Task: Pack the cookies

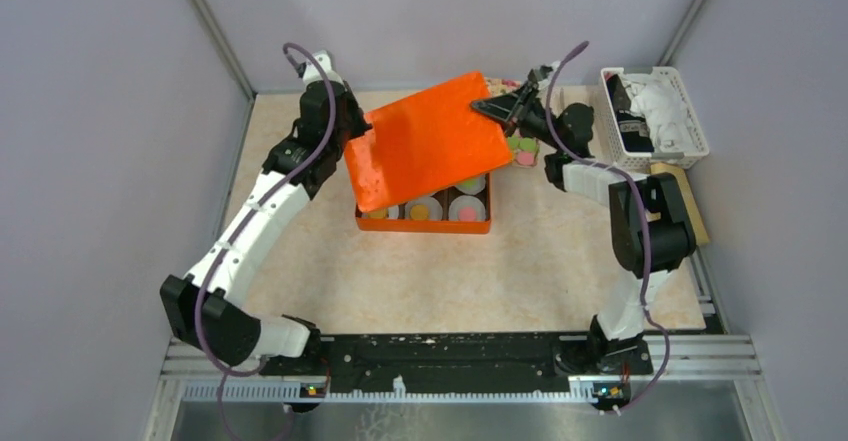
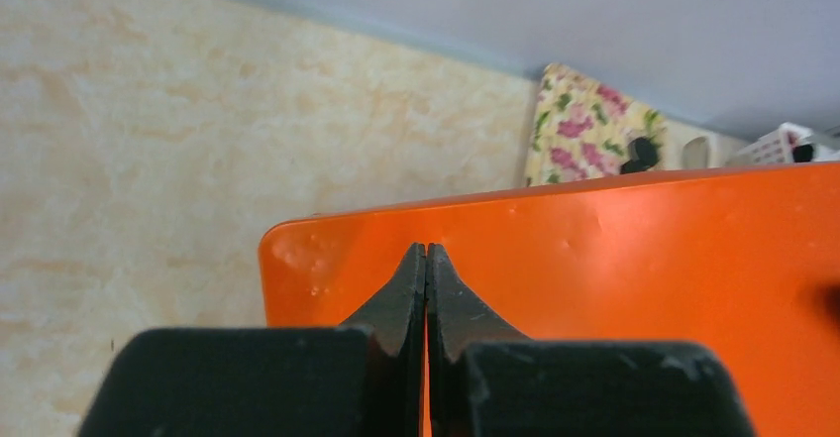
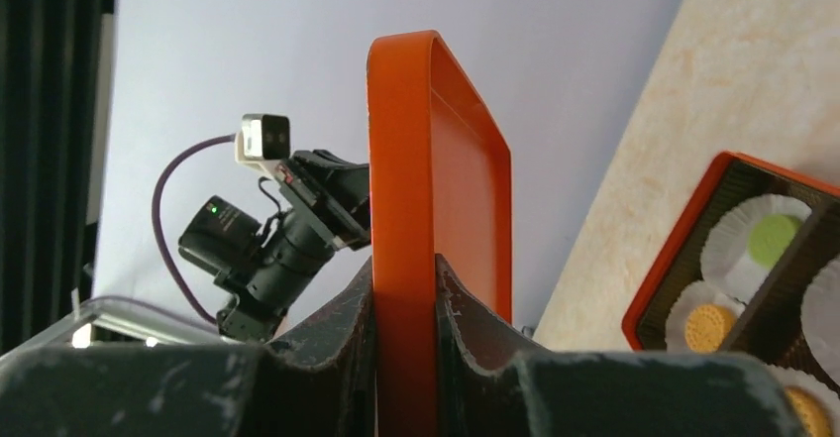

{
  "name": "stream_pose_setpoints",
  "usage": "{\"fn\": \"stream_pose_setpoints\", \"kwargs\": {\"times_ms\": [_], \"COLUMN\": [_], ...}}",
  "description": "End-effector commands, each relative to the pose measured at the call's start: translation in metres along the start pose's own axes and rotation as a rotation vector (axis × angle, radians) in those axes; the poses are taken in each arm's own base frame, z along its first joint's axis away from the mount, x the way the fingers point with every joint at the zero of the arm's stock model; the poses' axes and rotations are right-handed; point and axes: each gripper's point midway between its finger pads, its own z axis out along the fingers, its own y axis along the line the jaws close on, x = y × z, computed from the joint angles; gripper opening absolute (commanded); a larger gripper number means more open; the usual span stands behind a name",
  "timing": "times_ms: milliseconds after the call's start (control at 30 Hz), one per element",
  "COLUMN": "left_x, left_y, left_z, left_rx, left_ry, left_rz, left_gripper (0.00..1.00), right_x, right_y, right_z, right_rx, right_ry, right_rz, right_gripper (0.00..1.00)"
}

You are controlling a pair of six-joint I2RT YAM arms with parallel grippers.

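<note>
An orange lid point(image 1: 425, 141) hangs tilted over the orange box point(image 1: 425, 227). My right gripper point(image 1: 497, 109) is shut on the lid's far right rim; in the right wrist view the rim point(image 3: 401, 160) stands edge-on between the jaws point(image 3: 404, 269). My left gripper point(image 1: 352, 131) is at the lid's left edge, jaws shut point(image 2: 426, 251), tips over the lid's face point(image 2: 644, 259). Cookies lie in white paper cups in the box: orange point(image 1: 424, 209), pink point(image 1: 467, 211), green point(image 3: 773, 239). Loose green and pink cookies point(image 1: 522, 151) lie on the table right of the lid.
A white basket point(image 1: 655, 111) with cloths stands at the back right, a wooden board point(image 1: 690, 201) in front of it. A floral cloth point(image 2: 589, 140) lies at the back behind the lid. Walls close the table at back and sides.
</note>
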Motion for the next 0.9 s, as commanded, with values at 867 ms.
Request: {"fn": "stream_pose_setpoints", "kwargs": {"times_ms": [867], "left_x": [0.056], "left_y": [0.038], "left_z": [0.029], "left_rx": [0.097], "left_ry": [0.133], "left_rz": [-0.068], "left_gripper": [0.00], "right_x": [0.042], "right_y": [-0.123], "right_z": [0.034], "right_rx": [0.478], "right_ry": [-0.321], "right_rz": [0.029], "right_gripper": [0.00]}}
